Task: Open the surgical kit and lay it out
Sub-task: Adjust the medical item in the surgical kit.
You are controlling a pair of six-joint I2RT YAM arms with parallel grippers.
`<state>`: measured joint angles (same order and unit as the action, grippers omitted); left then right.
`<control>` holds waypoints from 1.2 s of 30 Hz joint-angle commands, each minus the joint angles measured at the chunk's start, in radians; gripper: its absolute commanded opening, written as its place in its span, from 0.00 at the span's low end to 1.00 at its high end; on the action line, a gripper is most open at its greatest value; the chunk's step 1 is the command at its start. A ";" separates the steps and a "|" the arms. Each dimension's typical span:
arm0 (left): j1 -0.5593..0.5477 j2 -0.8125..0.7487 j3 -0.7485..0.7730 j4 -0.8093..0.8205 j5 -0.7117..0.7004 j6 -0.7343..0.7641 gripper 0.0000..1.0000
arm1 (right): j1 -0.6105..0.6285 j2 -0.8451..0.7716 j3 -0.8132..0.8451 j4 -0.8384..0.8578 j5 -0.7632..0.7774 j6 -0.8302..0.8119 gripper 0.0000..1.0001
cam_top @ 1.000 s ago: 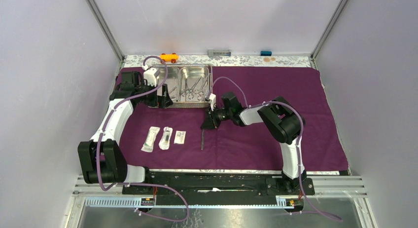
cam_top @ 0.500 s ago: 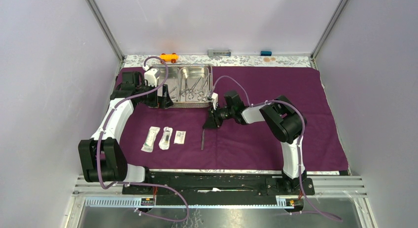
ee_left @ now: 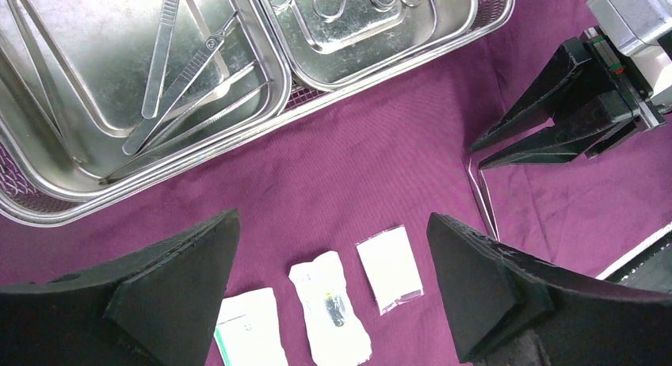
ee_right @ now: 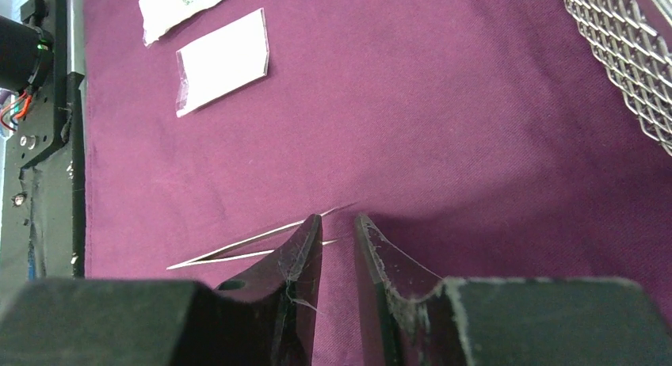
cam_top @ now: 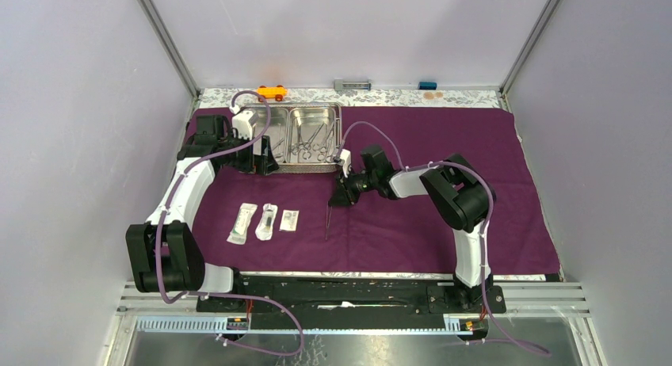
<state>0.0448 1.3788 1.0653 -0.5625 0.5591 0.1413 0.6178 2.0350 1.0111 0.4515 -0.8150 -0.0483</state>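
Note:
The purple cloth [cam_top: 444, 192] lies spread flat. The steel tray [cam_top: 339, 136] sits at its far left, with ring-handled forceps [cam_top: 313, 140] in the right compartment and thin steel tools [ee_left: 170, 65] in the left. Three sealed packets [cam_top: 267, 221] lie in a row near the front, also in the left wrist view [ee_left: 331, 306]. Thin tweezers [cam_top: 326, 221] lie on the cloth, free of my right gripper [ee_right: 338, 219], which is narrowly open just above their far end [ee_right: 238, 247]. My left gripper [ee_left: 333, 218] is wide open and empty, near the tray's front edge.
An orange toy car [cam_top: 271, 91], a grey item [cam_top: 352, 85] and a small blue item [cam_top: 427, 85] sit on the patterned strip behind the cloth. Walls with metal posts close in both sides. The arm bases stand at the near edge.
My right gripper has shifted slightly to the right. The tweezers stay on the cloth. The left arm has not moved.

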 commanded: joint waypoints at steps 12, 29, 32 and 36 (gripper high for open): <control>0.005 0.009 0.035 0.006 0.034 0.019 0.99 | -0.004 -0.050 0.006 -0.043 0.019 -0.045 0.21; 0.005 0.011 0.041 0.000 0.036 0.020 0.99 | 0.009 -0.060 0.006 -0.010 0.022 0.003 0.09; 0.005 0.012 0.042 -0.002 0.037 0.021 0.99 | 0.015 -0.061 0.006 -0.003 0.025 0.009 0.07; 0.006 0.012 0.042 -0.004 0.037 0.021 0.99 | 0.019 -0.060 0.007 0.001 0.028 0.010 0.07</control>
<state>0.0448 1.3899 1.0653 -0.5823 0.5659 0.1490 0.6231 2.0220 1.0111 0.4244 -0.8013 -0.0391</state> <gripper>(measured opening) 0.989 0.077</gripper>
